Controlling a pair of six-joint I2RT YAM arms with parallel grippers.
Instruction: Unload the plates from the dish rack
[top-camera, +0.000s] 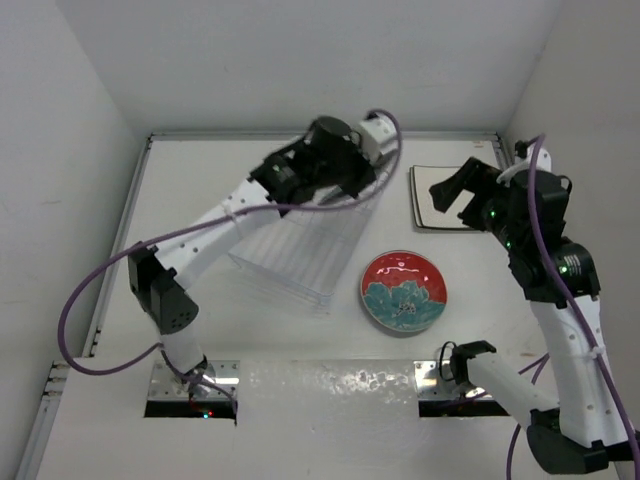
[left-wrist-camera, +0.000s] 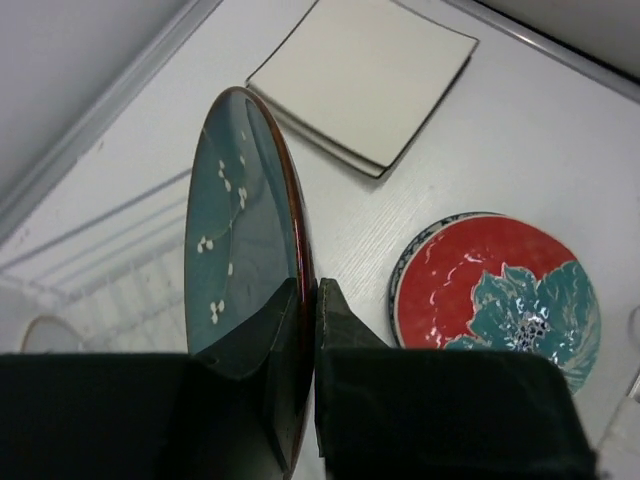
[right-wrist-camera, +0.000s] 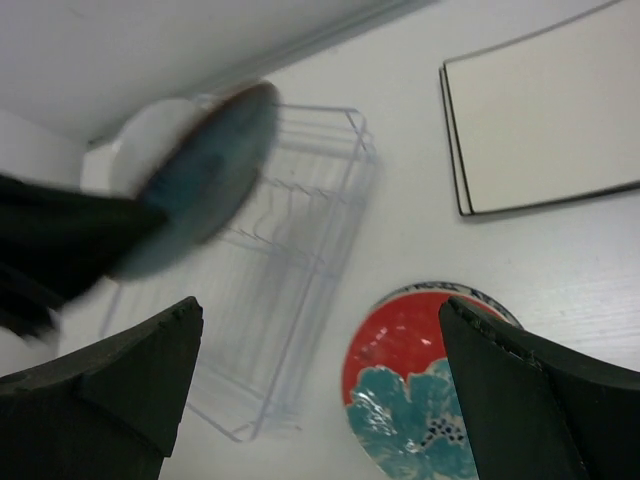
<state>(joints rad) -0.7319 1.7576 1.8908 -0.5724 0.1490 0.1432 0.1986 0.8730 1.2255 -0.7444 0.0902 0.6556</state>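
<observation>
My left gripper (left-wrist-camera: 312, 300) is shut on the rim of a round teal plate (left-wrist-camera: 240, 220) with white blossoms and a dark red edge. It holds the plate on edge above the far end of the dish rack (top-camera: 290, 260). From the right wrist this plate (right-wrist-camera: 200, 180) looks blurred, with a white round plate (right-wrist-camera: 140, 130) behind it. A red-and-teal floral plate (top-camera: 405, 290) lies flat on the table right of the rack. Two square cream plates (top-camera: 432, 205) are stacked at the back right. My right gripper (top-camera: 455, 190) hangs open above them, holding nothing.
White walls close the table in on the left, back and right. The left arm (top-camera: 215, 230) stretches diagonally over the rack. The right arm's base and cable (top-camera: 560, 390) fill the near right corner. Two dark slots (top-camera: 190, 400) mark the table's near edge.
</observation>
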